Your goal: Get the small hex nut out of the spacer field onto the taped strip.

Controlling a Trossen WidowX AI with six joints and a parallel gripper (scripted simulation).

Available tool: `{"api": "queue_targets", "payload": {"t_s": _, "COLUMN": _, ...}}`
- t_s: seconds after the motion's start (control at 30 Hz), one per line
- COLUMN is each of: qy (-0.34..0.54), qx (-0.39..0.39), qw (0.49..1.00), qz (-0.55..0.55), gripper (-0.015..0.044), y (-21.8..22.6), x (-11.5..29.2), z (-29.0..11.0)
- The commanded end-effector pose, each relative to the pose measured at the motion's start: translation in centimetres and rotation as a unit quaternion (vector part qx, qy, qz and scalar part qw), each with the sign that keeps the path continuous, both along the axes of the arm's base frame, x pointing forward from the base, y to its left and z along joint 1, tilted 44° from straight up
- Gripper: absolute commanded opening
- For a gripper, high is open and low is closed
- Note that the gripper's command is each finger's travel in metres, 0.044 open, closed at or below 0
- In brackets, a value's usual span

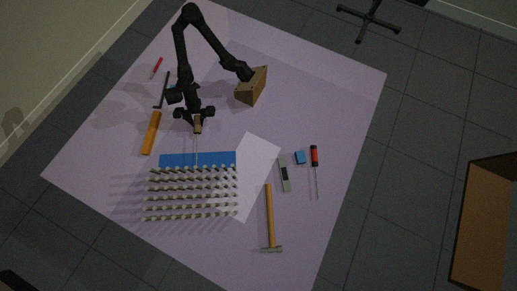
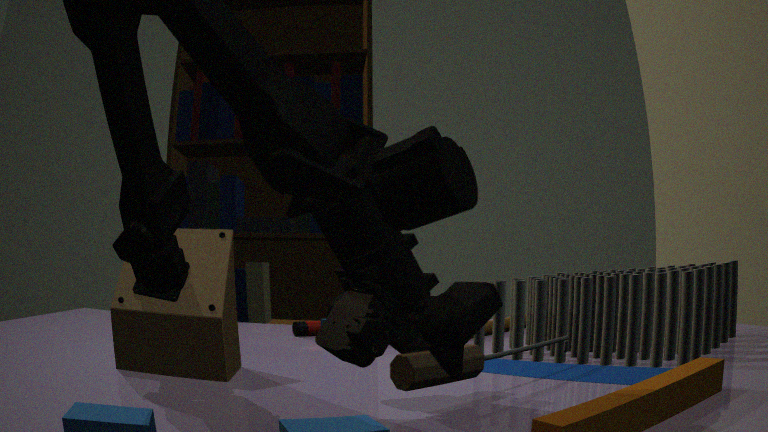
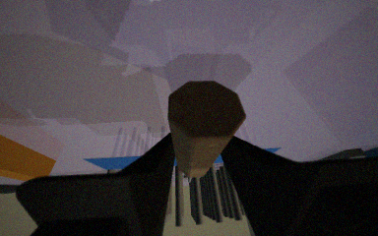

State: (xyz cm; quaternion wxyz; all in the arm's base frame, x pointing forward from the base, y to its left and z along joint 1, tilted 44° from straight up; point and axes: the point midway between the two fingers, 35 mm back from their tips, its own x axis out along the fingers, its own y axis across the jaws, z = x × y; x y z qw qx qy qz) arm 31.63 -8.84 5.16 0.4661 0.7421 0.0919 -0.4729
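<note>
My gripper (image 1: 196,121) (image 2: 447,366) (image 3: 196,136) is shut on the wooden handle (image 1: 197,127) (image 2: 408,372) (image 3: 207,110) of a thin metal tool, held low over the table in front of the field. Its shaft (image 1: 196,147) (image 2: 526,347) crosses above the blue taped strip (image 1: 221,157) (image 2: 566,369) (image 3: 108,162) and reaches the front row of spacers. The tip cannot be made out there; whether it touches a spacer cannot be told. The metal spacers (image 1: 163,217) (image 2: 685,314) (image 3: 197,202) stand upright in several rows. The nut cannot be made out among them.
An orange bar (image 1: 151,133) (image 2: 634,396) (image 3: 25,157) lies left of the strip in the top view. A black L-shaped bar (image 1: 164,89) and a small red-handled tool (image 1: 157,65) lie near the arm. A hammer (image 1: 269,215), grey tool (image 1: 281,162), blue block (image 1: 300,157) and screwdriver (image 1: 314,156) lie to the right.
</note>
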Motion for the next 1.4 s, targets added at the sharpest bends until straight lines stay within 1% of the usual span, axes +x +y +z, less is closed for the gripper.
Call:
{"api": "queue_targets", "payload": {"t_s": 0.0, "qy": -0.008, "qx": -0.001, "qw": 1.0, "qz": 0.001, "gripper": 0.0, "y": 0.2, "x": 0.6, "z": 0.4}}
{"api": "queue_targets", "payload": {"t_s": 1.37, "qy": -0.008, "qx": 0.0, "qw": 1.0, "qz": 0.001, "gripper": 0.0, "y": 1.4, "x": 2.7, "z": -0.4}}
